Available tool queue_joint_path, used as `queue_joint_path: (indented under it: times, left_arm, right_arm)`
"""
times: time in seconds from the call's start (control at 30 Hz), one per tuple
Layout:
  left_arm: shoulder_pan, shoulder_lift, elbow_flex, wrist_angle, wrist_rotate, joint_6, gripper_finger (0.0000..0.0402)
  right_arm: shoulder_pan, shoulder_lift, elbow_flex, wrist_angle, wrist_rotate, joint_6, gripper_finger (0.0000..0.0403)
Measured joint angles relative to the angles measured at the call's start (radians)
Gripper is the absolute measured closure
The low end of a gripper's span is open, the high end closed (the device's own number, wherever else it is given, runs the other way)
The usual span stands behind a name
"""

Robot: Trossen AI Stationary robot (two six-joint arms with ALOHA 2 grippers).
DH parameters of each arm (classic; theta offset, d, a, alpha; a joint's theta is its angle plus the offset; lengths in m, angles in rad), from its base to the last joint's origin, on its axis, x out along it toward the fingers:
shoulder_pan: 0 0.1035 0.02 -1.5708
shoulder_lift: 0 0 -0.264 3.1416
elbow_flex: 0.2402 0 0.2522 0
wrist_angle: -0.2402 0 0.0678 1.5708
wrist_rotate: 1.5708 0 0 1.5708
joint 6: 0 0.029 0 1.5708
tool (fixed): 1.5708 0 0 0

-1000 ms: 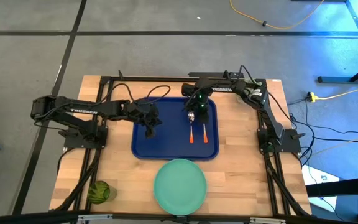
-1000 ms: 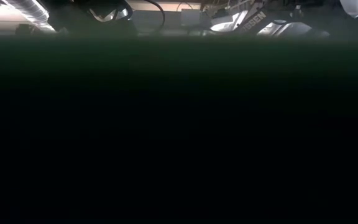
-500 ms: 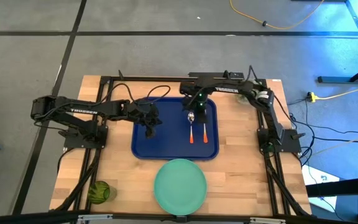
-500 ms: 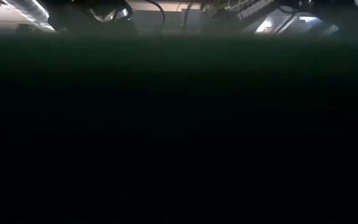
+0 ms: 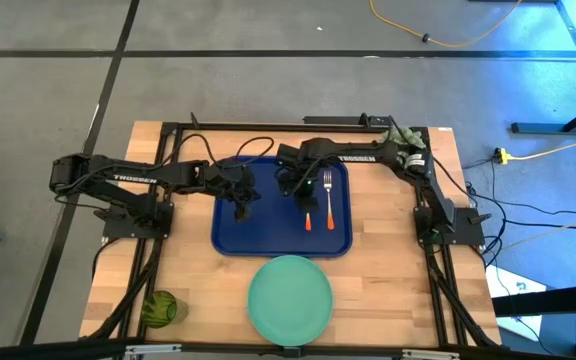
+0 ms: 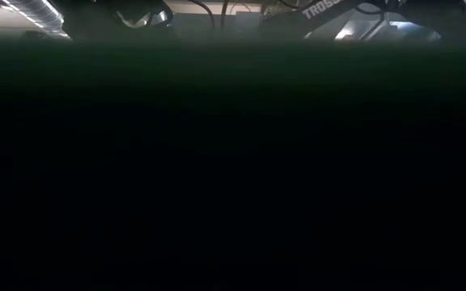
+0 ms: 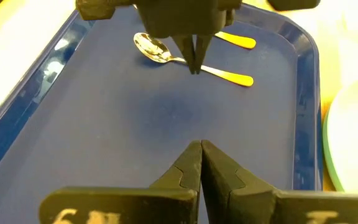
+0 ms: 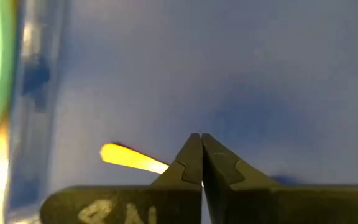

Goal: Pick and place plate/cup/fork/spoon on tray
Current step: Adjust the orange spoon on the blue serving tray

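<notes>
Risk lay with the pressed-shut right gripper (image 5: 298,187) low over the tray (image 5: 230,240), beside the spoon (image 7: 160,51): it could knock it; left gripper (image 5: 240,205) likewise pressed together.

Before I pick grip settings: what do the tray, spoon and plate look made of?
Tray: probably dark blue plastic with a satin sheen, judging by its soft highlights and moulded rounded rim. Spoon: mirror-bright bowl, likely polished metal, with an orange handle that is possibly plastic. Plate: mint green and matte, plastic or melamine; I cannot tell which.
</notes>
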Motion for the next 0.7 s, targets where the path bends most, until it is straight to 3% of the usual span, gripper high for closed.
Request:
queue_joint_path:
  times: [0.1,0.7]
  left_arm:
    - [0.0,0.0,0.0,0.002,0.0,0.0,0.0401]
    - [0.0,0.0,0.0,0.003,0.0,0.0,0.0401]
  right_arm:
    - [-0.001,0.0,-0.014,0.013,0.036,0.003,0.0402]
    - [-0.031,0.001,-0.158,0.073,0.025,0.034,0.0402]
